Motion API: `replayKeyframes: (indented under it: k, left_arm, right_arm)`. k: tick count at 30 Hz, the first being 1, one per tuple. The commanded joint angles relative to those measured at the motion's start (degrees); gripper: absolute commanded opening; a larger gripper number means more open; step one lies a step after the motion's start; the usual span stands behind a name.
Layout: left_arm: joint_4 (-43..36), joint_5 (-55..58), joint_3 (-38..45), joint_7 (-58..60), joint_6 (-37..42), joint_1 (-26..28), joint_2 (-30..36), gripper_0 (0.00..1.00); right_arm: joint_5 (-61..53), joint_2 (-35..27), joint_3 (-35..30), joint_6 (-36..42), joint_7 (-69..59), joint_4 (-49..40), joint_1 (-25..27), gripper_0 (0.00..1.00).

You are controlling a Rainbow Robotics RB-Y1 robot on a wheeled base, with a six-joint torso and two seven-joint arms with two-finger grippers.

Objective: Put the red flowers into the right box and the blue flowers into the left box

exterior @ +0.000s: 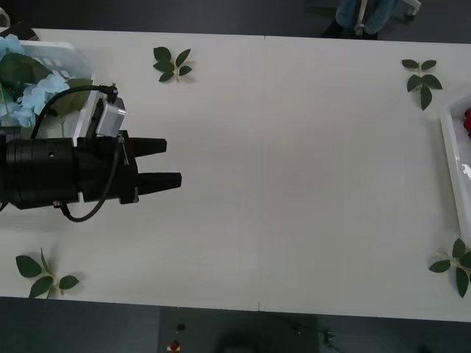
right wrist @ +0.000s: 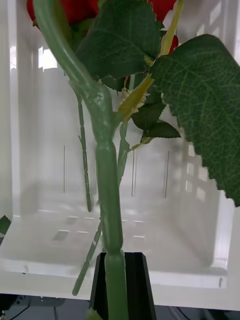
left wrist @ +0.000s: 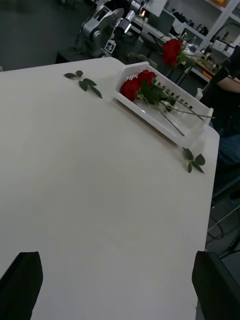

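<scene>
My right gripper is shut on the green stem of a red flower, whose bloom hangs over the white right box. Seen from the left wrist, this lifted red flower hovers above the right box, where other red flowers lie. In the front view the right box shows at the table's right edge with a bit of red inside. Blue flowers lie in the left box at the far left. My left gripper is open beside that box, above the table, holding nothing.
Loose green leaf sprigs lie on the white table: far left, far right, near left and near right. The wide middle of the table is bare. A person sits beyond the table's end.
</scene>
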Motion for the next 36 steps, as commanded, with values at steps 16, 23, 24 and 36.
replayKeyframes:
  k: [16, 23, 24, 36]
  left_arm:
    - [-2.97, 0.43, -6.74, -0.76, -10.11, -11.08, -3.12, 0.87]
    - [-2.35, 5.79, -6.74, -0.76, -9.14, -12.49, -3.03, 0.87]
    - [-1.91, 6.14, -6.74, -0.76, -8.53, -12.67, -2.94, 0.87]
    - [8.28, 9.83, -0.86, -0.76, 4.74, -12.58, -0.22, 0.86]
  right_arm:
    - [-1.62, 0.30, -0.62, -1.58, -2.83, -0.34, 0.17, 1.00]
    - [-4.70, 0.92, -0.62, -0.35, -2.48, -1.22, 0.17, 1.00]
    - [-5.22, 1.10, -0.62, -0.35, -2.30, -1.40, 0.17, 1.00]
    - [-20.34, 8.30, -1.94, 6.68, 12.02, -8.78, 0.17, 1.00]
